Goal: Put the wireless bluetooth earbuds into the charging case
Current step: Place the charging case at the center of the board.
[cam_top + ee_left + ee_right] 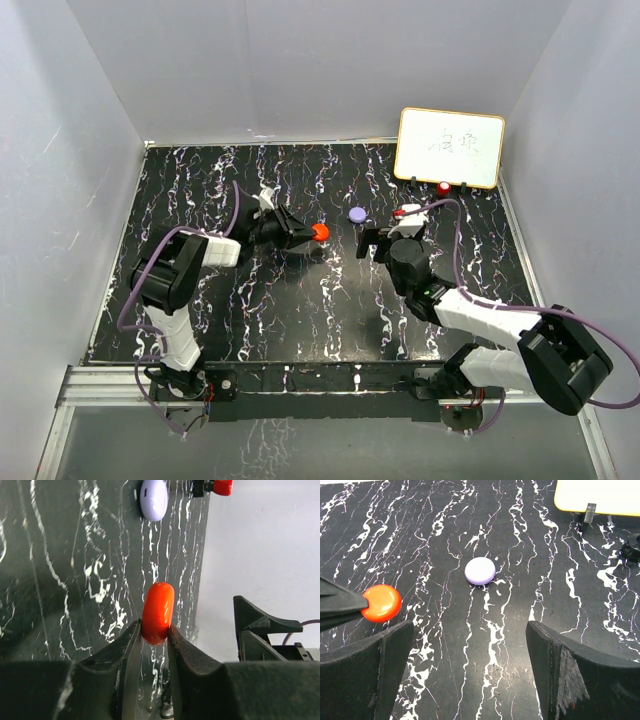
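The glossy red-orange round plastic case is pinched edge-on in the left pincer, near mid-worktop, with the fingers set narrow across its flat faces. It looks light, hard and slick, so a hold this near the rim could let it squirt out; a deeper bite seems safer. The right pincer stands wide and empty, facing the lavender round plastic case, which lies on the black white-veined worktop with no object between them. I cannot pick out the tiny earbuds for sure; a small red bit lies by the yellow-framed whiteboard.

open tabletop around purple case; whiteboard behind, left claw near
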Tool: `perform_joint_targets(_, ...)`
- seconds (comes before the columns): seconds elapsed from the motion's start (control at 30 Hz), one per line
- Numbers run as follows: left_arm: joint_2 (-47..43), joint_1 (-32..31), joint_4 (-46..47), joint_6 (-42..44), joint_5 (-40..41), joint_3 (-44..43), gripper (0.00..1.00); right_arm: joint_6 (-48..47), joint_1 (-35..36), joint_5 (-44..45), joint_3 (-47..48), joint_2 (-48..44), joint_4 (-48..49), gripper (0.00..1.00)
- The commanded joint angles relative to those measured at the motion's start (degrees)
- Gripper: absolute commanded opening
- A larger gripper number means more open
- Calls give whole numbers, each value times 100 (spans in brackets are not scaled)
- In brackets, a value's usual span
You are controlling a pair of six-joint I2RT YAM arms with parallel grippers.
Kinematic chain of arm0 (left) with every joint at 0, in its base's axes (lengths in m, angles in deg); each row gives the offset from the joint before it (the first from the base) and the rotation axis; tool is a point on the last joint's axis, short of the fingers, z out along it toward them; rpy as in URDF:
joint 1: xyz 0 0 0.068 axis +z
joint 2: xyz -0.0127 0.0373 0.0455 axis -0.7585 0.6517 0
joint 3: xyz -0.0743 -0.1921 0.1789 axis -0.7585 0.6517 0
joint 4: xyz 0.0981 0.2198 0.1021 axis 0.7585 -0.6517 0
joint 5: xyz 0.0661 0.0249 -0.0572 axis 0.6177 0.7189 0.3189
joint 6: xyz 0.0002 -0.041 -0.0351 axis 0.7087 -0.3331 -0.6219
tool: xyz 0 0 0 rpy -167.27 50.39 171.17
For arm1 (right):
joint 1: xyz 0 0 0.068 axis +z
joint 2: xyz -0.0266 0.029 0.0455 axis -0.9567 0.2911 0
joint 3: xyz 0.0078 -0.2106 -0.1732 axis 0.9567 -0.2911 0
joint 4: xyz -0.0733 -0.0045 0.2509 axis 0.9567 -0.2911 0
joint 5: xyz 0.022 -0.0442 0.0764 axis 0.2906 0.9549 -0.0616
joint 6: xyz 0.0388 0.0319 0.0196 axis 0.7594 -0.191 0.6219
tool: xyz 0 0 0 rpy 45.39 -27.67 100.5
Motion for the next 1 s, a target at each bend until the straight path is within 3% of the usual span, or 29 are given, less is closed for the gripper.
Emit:
perform_joint_targets(0.0, -356, -18, -1302, 1109, 71, -637, 0, 163, -63, -50, 278, -349, -182, 93)
perform_joint_targets(0.47, 904, -235, -1546, 1182, 182, -1803, 0, 157, -230, -86, 88, -1010, -322, 95)
perform_joint_targets(0.7, 1069, -262, -1668, 1253, 287, -2032, 1, 245, -292, -235, 50, -1066, -360, 95)
perform_joint_targets(0.87, 1054, -263, -1817, 1345, 294, -2044, 37, 289, -311, -380, 98, -1083, -396, 95)
perform_joint_targets(0.97, 954, -250, -2002, 1446, 375, -2053, 53, 323, -321, -451, 119, -1084, -404, 95)
